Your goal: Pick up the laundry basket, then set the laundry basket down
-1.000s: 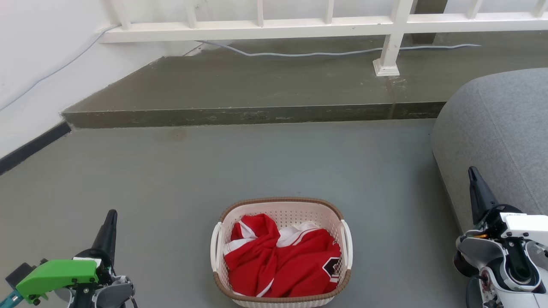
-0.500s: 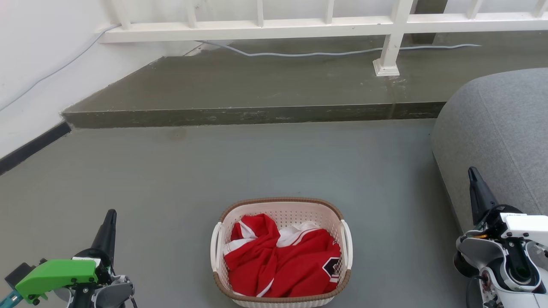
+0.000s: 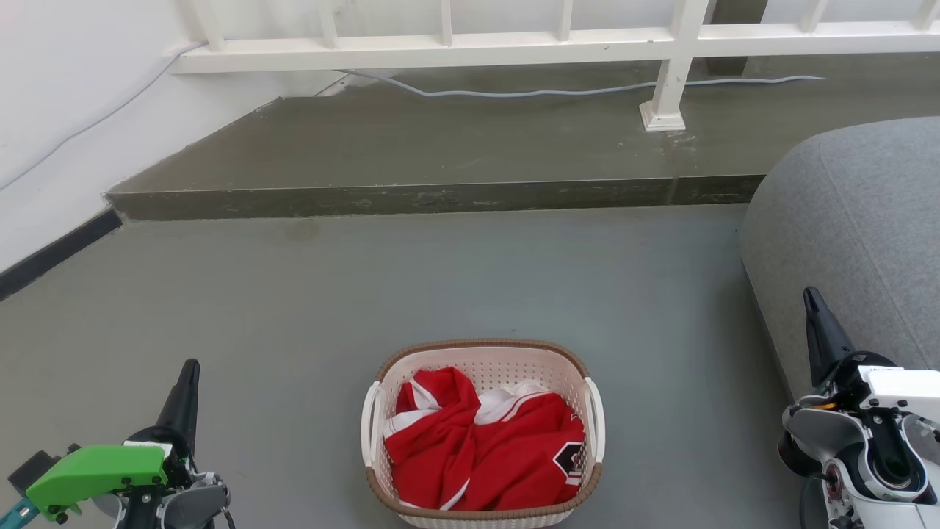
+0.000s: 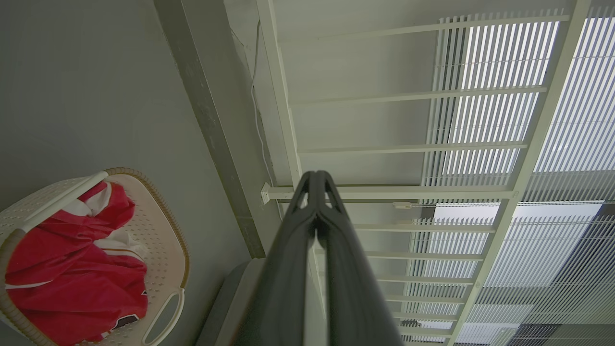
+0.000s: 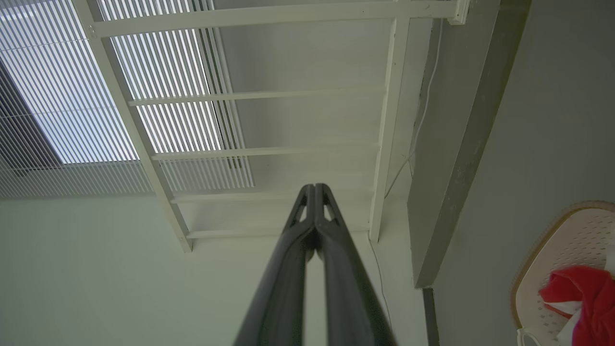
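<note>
Item: laundry basket [image 3: 481,343], cream perforated plastic with brown woven-look rim, stood upright on the grey floor [image 3: 294,308]; white handle [image 3: 369,420] on its left side and a second on its right, neither touched. Contents: crumpled red garment [image 3: 477,455] with white trim, lying inside the basket and covering most of its bottom. Left hand [image 3: 191,367]: well to the left of the basket, apart from it and above the floor, fingers pointing away from the robot; in the left wrist view its two dark fingers were pressed together with the tips meeting, nothing between them. Right hand [image 3: 810,295]: well to the right of the basket, apart from it, fingers likewise pointing away; in the right wrist view the fingers were pressed together at the tips, nothing held. Grey upholstered seat [image 3: 859,235]: to the right of the basket, just beyond the right hand. Raised dark step [image 3: 440,147]: beyond the basket, across the floor; white railing [image 3: 440,48] on the step, with a pale cable [image 3: 514,92] running along its foot.
</note>
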Robot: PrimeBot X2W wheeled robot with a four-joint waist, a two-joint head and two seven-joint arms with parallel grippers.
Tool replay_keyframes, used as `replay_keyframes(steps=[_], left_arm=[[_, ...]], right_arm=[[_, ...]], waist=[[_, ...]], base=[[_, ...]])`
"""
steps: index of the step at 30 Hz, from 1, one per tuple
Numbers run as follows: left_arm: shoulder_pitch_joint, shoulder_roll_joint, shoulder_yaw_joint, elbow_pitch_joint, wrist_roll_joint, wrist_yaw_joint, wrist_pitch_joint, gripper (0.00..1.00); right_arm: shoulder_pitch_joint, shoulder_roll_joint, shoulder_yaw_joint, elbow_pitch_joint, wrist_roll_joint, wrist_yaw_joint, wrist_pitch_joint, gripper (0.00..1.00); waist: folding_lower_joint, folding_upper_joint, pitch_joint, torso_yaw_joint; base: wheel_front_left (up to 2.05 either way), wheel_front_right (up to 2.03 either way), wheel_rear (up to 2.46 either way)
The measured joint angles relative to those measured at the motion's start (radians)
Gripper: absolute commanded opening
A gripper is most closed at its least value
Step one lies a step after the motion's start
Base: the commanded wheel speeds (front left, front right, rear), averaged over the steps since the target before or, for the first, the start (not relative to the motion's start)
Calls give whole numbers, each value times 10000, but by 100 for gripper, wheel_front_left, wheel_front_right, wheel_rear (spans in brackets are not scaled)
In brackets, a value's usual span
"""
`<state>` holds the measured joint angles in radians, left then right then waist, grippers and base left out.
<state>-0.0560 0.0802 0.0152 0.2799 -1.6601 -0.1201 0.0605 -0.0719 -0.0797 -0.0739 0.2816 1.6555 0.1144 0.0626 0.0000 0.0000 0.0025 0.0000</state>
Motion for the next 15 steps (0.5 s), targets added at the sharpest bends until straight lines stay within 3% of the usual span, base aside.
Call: replay_keyframes(steps=[15], left_arm=[[-3, -6, 19, 4, 0, 0, 2, 0]], right_arm=[[-1, 8, -17, 2, 0, 0, 0, 0]], waist=[[0, 0, 0, 0]], base=[[0, 0, 0]])
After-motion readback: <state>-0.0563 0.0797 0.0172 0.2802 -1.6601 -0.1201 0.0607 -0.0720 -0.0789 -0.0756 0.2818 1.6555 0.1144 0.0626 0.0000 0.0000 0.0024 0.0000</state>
